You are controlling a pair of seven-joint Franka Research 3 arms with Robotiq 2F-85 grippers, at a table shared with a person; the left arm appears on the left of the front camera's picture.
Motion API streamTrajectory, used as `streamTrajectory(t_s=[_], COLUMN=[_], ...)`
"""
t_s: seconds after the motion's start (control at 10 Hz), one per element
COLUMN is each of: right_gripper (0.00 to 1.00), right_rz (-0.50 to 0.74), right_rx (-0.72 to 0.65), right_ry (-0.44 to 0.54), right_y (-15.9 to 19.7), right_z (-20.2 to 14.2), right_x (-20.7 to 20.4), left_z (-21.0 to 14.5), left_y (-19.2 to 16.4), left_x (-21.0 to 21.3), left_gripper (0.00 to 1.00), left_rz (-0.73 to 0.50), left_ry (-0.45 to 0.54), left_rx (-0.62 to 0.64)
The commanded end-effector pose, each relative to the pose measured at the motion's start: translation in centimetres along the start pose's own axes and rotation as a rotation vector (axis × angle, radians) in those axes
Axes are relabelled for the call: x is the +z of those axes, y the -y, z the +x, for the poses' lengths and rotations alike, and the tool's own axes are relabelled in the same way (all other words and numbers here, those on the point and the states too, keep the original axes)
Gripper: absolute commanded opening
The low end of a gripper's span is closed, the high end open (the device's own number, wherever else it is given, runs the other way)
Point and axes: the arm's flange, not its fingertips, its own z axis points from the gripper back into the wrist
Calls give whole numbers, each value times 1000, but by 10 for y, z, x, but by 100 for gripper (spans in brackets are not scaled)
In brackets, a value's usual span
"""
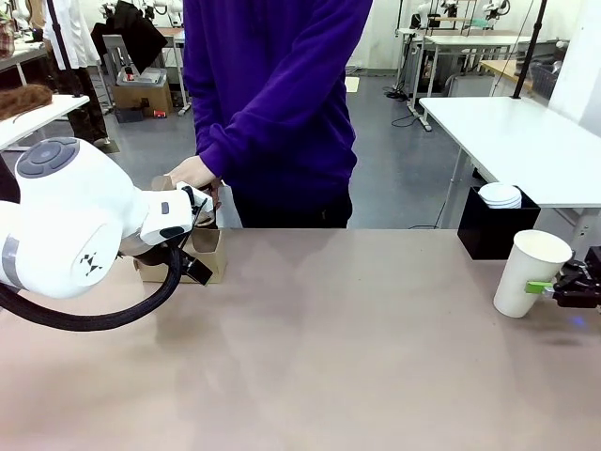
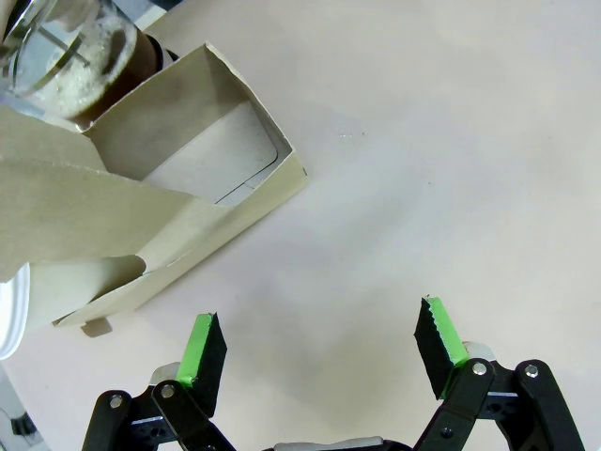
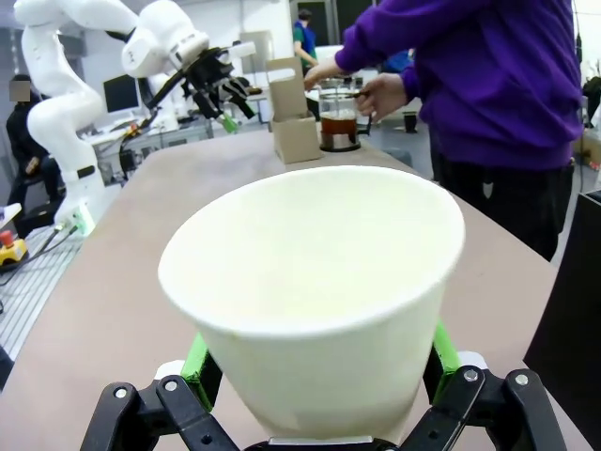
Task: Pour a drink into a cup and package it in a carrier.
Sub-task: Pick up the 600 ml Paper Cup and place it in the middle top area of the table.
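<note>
- Two jaws of the right gripper (image 3: 319, 362) stand wide open, one on each side of the cup (image 3: 310, 282), about halfway up its wall. I judge they are not squeezing it.
- The cup is white paper, with its top open and nothing inside. It stands at the robot's right end of the table (image 1: 329, 357).
- I think the cup is very light and soft, so a hard squeeze would crush it. A gentle hold about halfway up its wall looks best. It will get heavier once the drink is in.
- The left gripper (image 2: 319, 343) is wide open too, with nothing between its jaws. It hangs over bare table just beside the carrier (image 2: 202, 202).
- The carrier is thin brown cardboard. It is likely light and easy to push away, so its upright handle looks like the place to hold.
- The drink (image 3: 339, 132) is dark brown, in a glass jug (image 3: 339, 108) just behind the carrier, with the person's hand (image 3: 380, 94) right at it.
</note>
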Motion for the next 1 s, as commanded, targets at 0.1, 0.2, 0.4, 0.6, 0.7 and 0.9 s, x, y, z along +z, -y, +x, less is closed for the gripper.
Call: streamTrajectory(t_s=[0.1, 0.2, 0.4, 0.6, 0.7, 0.9], right_gripper=[100, 90, 80, 80, 80, 80], right_rz=[-30, -29, 17, -2, -2, -46], right_rx=[-33, -30, -97, -15, -15, -48], right_ry=[17, 28, 38, 16, 16, 20], right_y=[4, 5, 9, 2, 2, -10], right_z=[-1, -2, 1, -5, -5, 21], right_x=[-14, -12, -1, -8, -8, -8], left_z=[0, 0, 0, 0, 0, 0], left_y=[0, 0, 0, 0, 0, 0], left_x=[0, 0, 0, 0, 0, 0], left_gripper=[100, 100, 100, 100, 100, 100], left_rz=[-1, -1, -1, -1, -1, -1], left_ry=[0, 0, 0, 0, 0, 0], left_rx=[0, 0, 0, 0, 0, 0])
